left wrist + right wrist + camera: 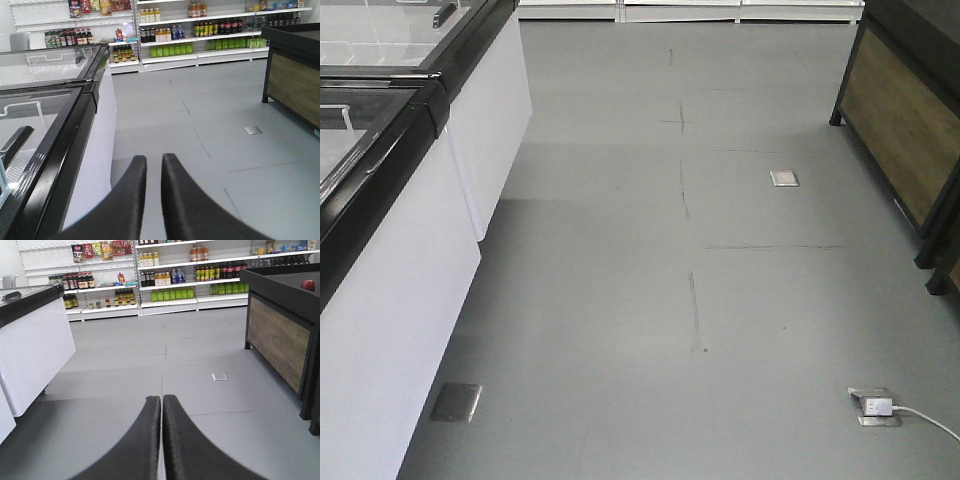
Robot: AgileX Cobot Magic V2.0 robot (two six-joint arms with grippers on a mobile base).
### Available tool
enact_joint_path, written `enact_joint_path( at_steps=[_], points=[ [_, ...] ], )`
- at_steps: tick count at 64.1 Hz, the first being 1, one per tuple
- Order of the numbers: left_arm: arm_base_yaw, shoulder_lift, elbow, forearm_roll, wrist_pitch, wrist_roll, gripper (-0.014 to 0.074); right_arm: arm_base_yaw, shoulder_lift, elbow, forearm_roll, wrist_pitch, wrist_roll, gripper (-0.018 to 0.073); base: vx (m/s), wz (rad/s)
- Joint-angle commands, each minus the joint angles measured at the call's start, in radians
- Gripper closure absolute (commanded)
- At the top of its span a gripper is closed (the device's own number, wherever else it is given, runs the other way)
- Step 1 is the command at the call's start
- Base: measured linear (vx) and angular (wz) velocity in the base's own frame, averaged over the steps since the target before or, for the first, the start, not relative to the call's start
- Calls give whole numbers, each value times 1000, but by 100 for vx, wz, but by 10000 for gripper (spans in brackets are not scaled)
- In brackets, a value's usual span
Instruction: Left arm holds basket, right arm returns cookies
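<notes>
The left end effector (154, 162) had its two black fingers slightly apart, with a thin strip of floor showing between them and nothing held. The right end effector (162, 400) had its fingers pressed together at the tips, also with nothing in them. Both pointed forward, low over the grey floor (670, 300) of a shop aisle.

Just beside the left one stood a chest freezer (75, 125) with a glass top and black frame. On the right side was a dark display stand (280, 335) with a wooden panel. At the far end of the aisle were white shelves (200, 30) full of bottles.

I could not find the basket or the cookies in any view. A pale bit at the left edge of the left wrist view was too small to name.

In my judgement, the task had not really begun: no handle was taken and no box was picked. The next move would call for finding the basket first, so that the left arm can take its handle before the right arm goes for the cookies.
</notes>
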Motion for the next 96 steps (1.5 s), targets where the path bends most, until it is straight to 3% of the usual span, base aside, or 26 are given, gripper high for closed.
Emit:
enact_joint_path(
  at_steps=[1,16,31,35,43,58,76,85,96],
  points=[
    [-7,12,-34,-7,-62,-5,439,1,-12,3,-10,-75,-2,567,0,0],
    [-7,12,-34,-7,-68,-5,277,1,-12,3,-10,-75,-2,567,0,0],
    [-7,12,-34,-22,-67,-23,273,1,-12,3,-10,-75,-2,567,0,0],
    [-7,12,-34,-62,-56,-70,273,1,-12,3,-10,-75,-2,567,0,0],
    [-7,15,-39,-140,-52,-240,273,1,-12,3,-10,-75,-2,567,0,0],
    [-7,191,-177,-138,20,-462,273,1,-12,3,-10,-75,-2,567,0,0],
    [-6,403,-412,-170,29,-739,273,1,-12,3,-10,-75,-2,567,0,0],
    [50,470,-519,-262,54,-762,273,1,-12,3,-10,-75,-2,567,0,0],
    [229,491,-638,-268,220,-757,273,1,-12,3,-10,-75,-2,567,0,0]
  ],
)
